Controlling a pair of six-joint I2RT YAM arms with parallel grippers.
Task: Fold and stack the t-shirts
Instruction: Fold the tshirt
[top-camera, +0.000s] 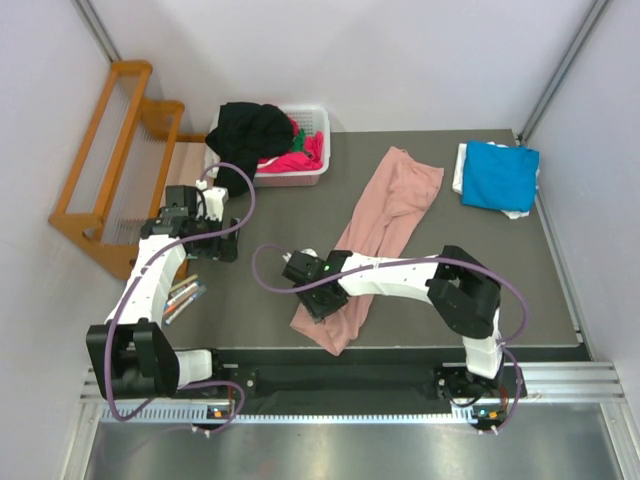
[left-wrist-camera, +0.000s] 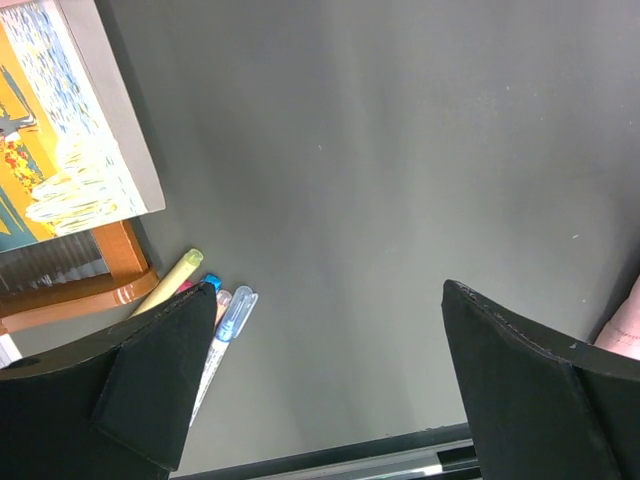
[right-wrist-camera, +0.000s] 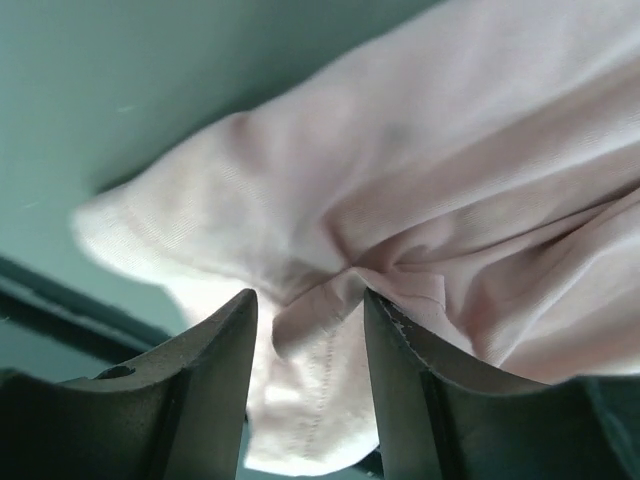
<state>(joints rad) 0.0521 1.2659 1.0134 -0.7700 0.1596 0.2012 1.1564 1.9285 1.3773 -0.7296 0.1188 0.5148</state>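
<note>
Your tabletop (top-camera: 480, 230) carries the salmon-pink t-shirt (top-camera: 385, 215) stretched lengthwise from near the far edge down to the near edge, a folded blue t-shirt (top-camera: 498, 175) at the far right corner, and a white basket (top-camera: 300, 176) far left with a black t-shirt (top-camera: 250, 130) draped over its rim and magenta cloth (top-camera: 290, 160) inside. Your right tool (right-wrist-camera: 308, 305) sits on the pink shirt's near end, jaws partly apart astride a raised fold; can't tell if it's actually pinched. Your left tool (left-wrist-camera: 330, 290) hangs wide open above the tabletop, just beside some pens (left-wrist-camera: 225, 330) at the left edge.
</note>
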